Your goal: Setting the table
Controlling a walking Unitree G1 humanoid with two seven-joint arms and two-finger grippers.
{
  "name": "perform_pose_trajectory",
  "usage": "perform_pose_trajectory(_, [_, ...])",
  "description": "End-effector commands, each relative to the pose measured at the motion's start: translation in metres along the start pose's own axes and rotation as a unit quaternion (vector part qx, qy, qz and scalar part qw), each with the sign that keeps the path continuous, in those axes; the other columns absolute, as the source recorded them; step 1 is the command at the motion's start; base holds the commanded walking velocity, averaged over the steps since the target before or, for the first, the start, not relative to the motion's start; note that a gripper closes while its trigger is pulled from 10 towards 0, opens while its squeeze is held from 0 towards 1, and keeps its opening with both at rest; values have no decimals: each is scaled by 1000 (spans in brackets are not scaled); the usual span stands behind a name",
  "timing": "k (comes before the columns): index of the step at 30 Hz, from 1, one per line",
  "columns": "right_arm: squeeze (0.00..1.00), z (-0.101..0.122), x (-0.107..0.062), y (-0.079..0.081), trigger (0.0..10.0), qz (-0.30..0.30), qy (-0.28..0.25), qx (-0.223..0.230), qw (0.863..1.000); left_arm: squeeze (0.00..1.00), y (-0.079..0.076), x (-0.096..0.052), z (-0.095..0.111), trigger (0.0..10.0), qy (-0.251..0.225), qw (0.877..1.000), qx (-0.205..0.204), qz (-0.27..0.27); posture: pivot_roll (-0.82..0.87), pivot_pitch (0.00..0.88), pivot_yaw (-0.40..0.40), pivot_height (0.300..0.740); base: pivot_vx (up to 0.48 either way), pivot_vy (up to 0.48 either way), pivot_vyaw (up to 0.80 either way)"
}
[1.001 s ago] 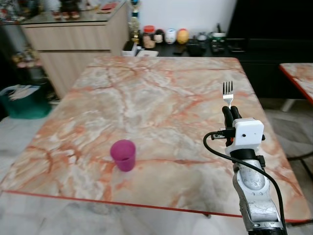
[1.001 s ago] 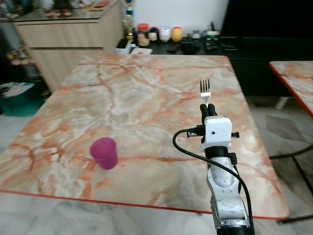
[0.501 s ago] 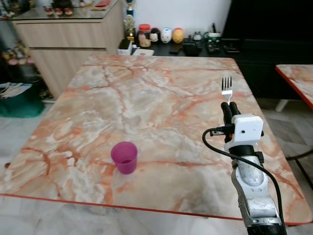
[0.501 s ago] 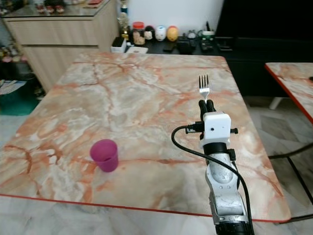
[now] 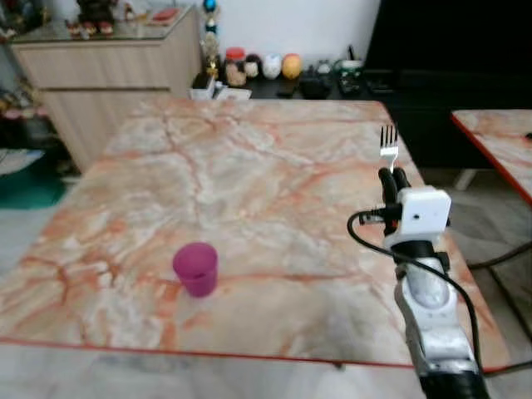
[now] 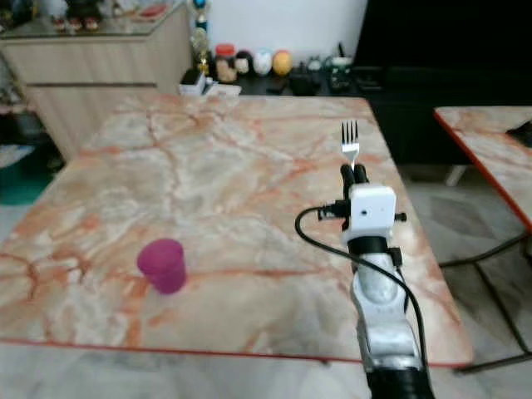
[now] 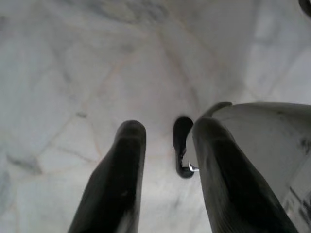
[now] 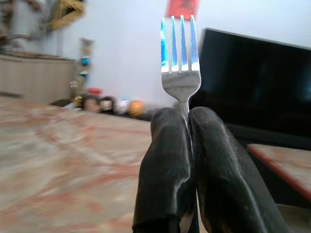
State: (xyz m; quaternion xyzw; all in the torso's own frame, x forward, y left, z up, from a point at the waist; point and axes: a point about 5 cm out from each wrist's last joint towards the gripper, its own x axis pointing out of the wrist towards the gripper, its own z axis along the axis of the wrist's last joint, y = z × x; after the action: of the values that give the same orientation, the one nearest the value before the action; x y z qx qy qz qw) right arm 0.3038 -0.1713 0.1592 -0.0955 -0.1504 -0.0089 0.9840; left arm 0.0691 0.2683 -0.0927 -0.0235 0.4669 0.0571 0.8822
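Observation:
My right gripper is shut on a silver fork, held nearly level with its tines forward, above the right side of the marble table. The right wrist view looks along the two black fingers pressed around the fork. A small magenta cup stands upright on the table near its front edge, well left of that gripper. My left gripper hangs open over pale floor tiles, with nothing between its fingers.
A wooden sideboard stands at the back left. Jars and small ornaments line a dark low shelf behind the table. A second marble table sits to the right, with a dark cabinet behind it.
The whole picture has shifted and blurred, so the camera has moved. The fork stays nearly level in my right gripper, and the cup has not moved on the table.

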Motion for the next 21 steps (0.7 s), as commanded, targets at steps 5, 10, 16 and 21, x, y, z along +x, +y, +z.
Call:
perform_pose_trajectory(5, [0,6,5,-5,10000,-5,-19,-2,1000,0,-4,1,-1,10000,-1,1000,0,-7,-72,0,29,740,0,-308,0])
perform_pose_trajectory(10, [0,8,6,-3,10000,-1,-24,0,1000,0,-4,1,-1,10000,-1,1000,-1,-7,-73,0,30,740,0,-308,0])
perform_pose_trajectory(16, [0,8,7,-1,10000,4,-25,3,1000,0,-4,0,-1,10000,-1,1000,1,-8,-76,0,32,740,0,-309,0])
perform_pose_trajectory(21, [0,7,7,-1,10000,5,-24,5,1000,0,-4,0,-2,10000,0,1000,3,-9,-79,0,34,740,0,-264,0])
